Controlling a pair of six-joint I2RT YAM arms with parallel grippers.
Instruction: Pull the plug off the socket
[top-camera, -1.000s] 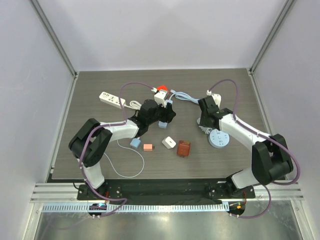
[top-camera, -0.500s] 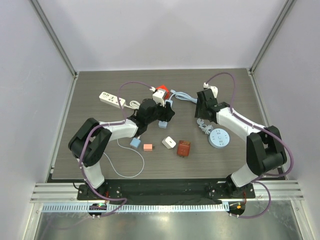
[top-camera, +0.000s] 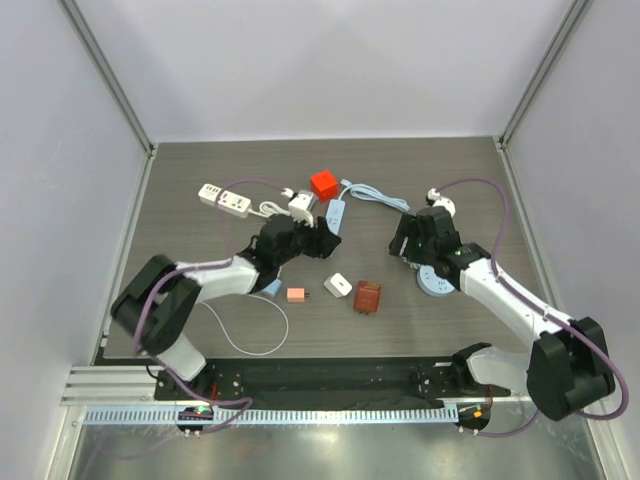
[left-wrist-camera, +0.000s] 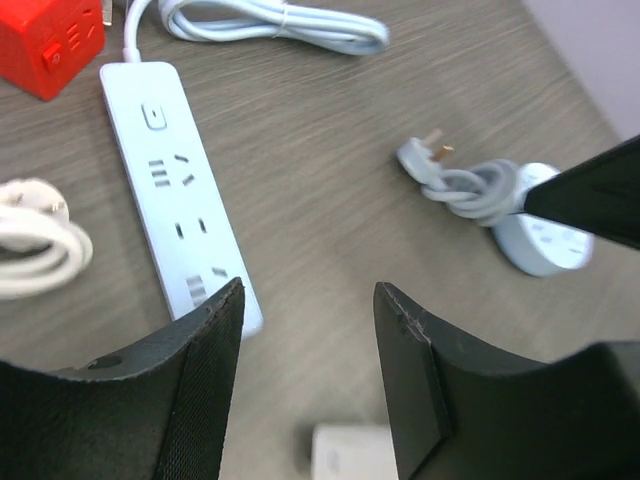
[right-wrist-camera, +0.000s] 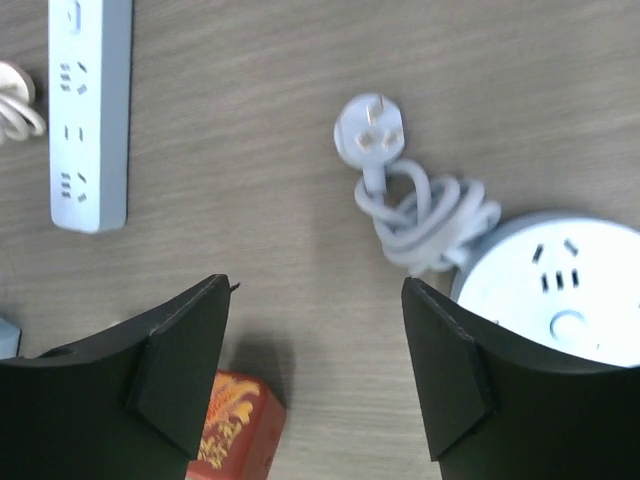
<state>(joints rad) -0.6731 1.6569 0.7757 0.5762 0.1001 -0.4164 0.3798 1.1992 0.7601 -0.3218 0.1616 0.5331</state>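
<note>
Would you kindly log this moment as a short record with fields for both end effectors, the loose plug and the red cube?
left end effector: open, empty, over the table next to the long pale blue power strip
right end effector: open, empty
loose plug: white three-pin plug, unplugged, its coiled cord lying against the round pale blue socket hub
red plastic cube socket: nothing plugged into the faces that show
</note>
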